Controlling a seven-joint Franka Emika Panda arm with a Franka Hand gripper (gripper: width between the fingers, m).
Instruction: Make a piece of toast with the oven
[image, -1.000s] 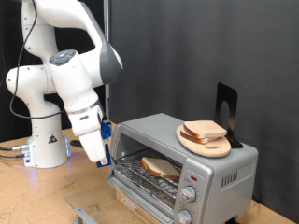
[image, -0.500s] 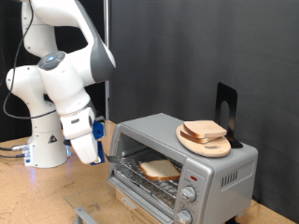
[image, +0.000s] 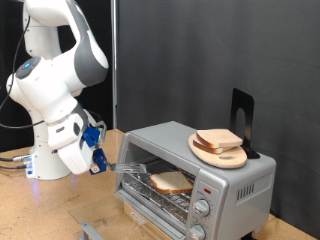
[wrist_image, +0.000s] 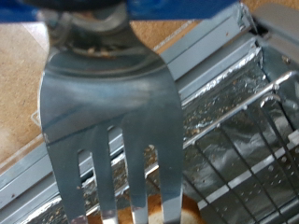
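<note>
- Claw (image: 97, 158) low at the exterior view's left, just outside the oven (image: 195, 180), clamped on the handle of a metal fork (image: 128, 166).
- Fork's long axis near level, tines aimed toward 3 o'clock in the exterior view, straight at the open front of the oven.
- Piece of toast (image: 172, 181) lying flat on the wire rack (image: 165, 191) inside, at about 4 o'clock from the claw, just beyond and below the tine tips.
- In the wrist view, fork (wrist_image: 112, 112) filling the frame, a brown edge of the toast (wrist_image: 187, 213) showing under the tines; touching or just above, cannot tell.
- More bread slices (image: 218, 140) on a wooden plate (image: 218, 155) on top of the oven, well apart from the claw.
- Oven on the wooden bench (image: 40, 205).
</note>
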